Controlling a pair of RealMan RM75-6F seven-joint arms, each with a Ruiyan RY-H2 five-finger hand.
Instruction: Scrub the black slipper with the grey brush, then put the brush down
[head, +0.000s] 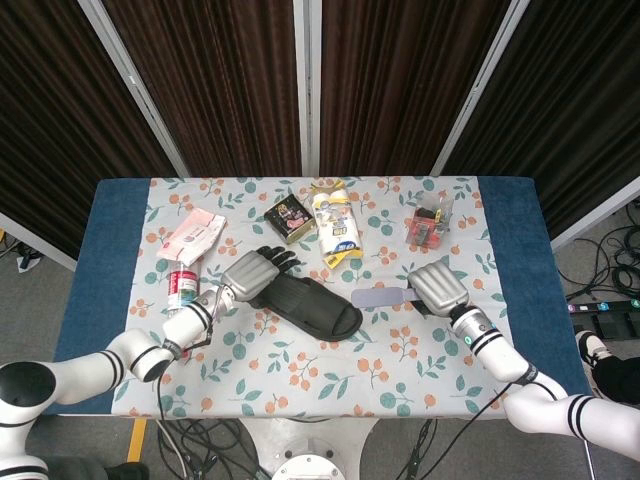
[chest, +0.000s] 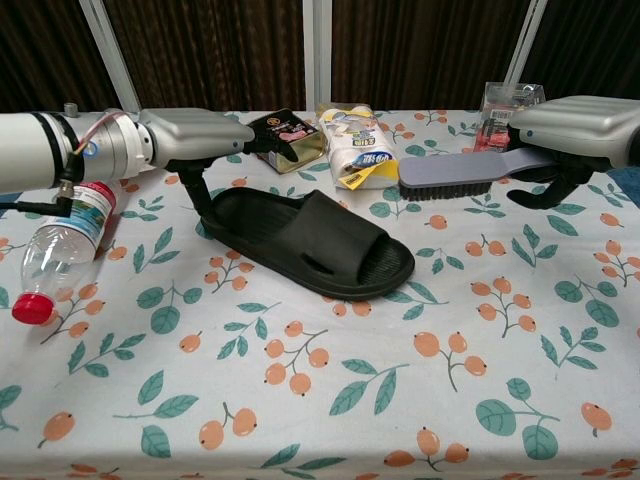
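Grey brush (chest: 470, 176) is gripped by its handle in the right hand (chest: 570, 125), held off the bench (head: 440, 350), bristles down, clear to the right of the black slipper (chest: 305, 240). In the head view the brush head (head: 378, 297) sits just beside the slipper's toe end, not touching it. The slipper lies flat on the patterned cloth, sole down. The left hand (chest: 195, 130) rests over the heel end with fingers extended; whether it presses on the rim cannot be told.

Assessment: the slipper looks like moulded foam or rubber, light and flexible, likely to slide on cloth unless pinned at the heel. The brush appears rigid and light; the handle end is the correct hold. Setting it down calls for bare cloth right of the slipper, away from the clear box (head: 428, 225).
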